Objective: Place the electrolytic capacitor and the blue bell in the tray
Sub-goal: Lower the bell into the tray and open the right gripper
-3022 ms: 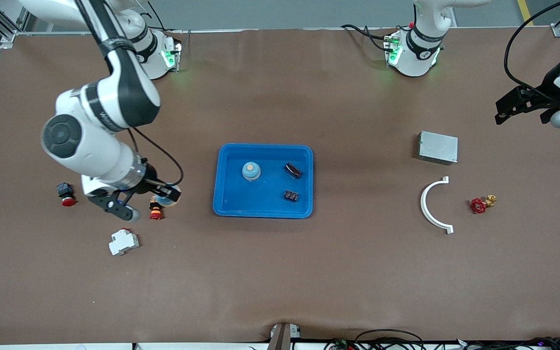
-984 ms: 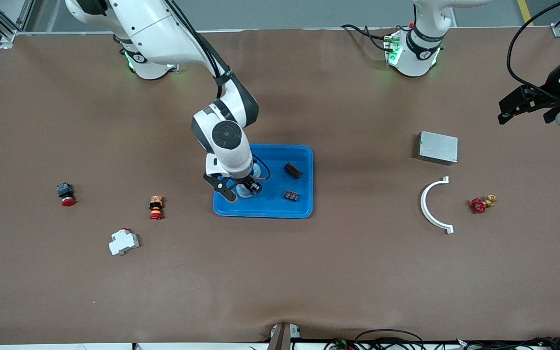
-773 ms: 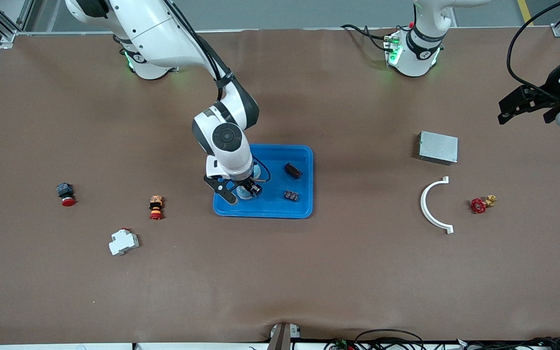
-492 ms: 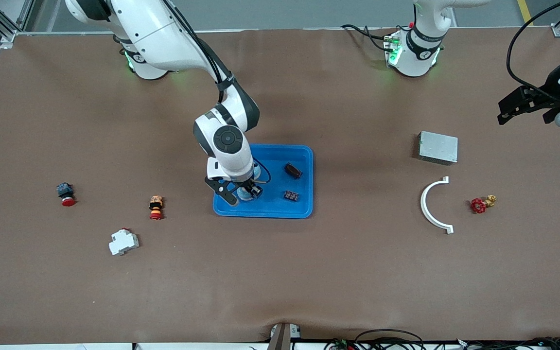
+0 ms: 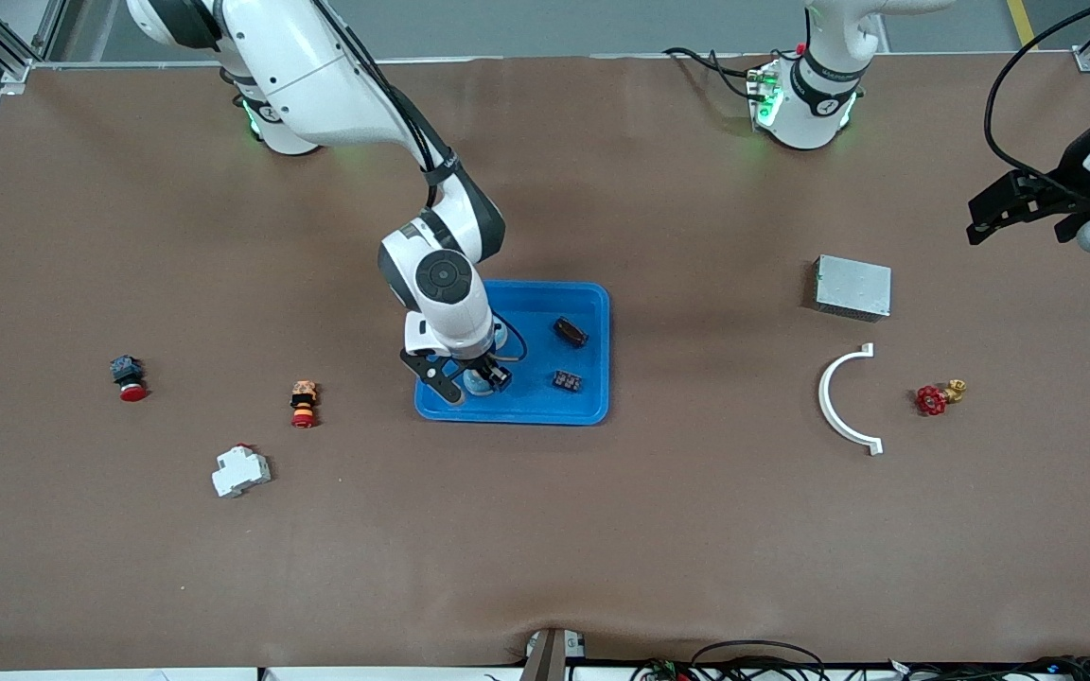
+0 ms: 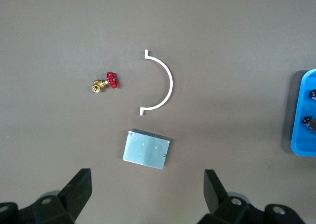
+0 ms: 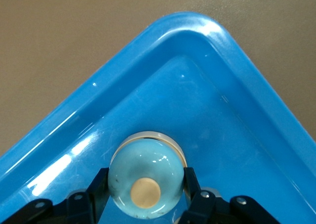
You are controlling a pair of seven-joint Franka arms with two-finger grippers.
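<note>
The right gripper (image 5: 471,383) was clamped on the blue bell (image 7: 144,183) low over the tray (image 5: 592,407), in the corner nearest the front camera toward the right arm's end. Farther in the tray lay two dark parts (image 5: 571,332). The left gripper (image 6: 148,194) waited, fingers spread wide, above the grey metal box (image 6: 146,156).

– The tray (image 7: 232,51)? Glossy blue plastic, smooth, catching highlights. The blue bell (image 7: 144,177) shines like enamel, with a matt cream button on top

– And the table (image 5: 545,530)?

– Matt brown covering, slightly wrinkled. The grey box (image 6: 146,150) looks like brushed metal; the white curved bracket (image 6: 162,83) is plain matt plastic
</note>
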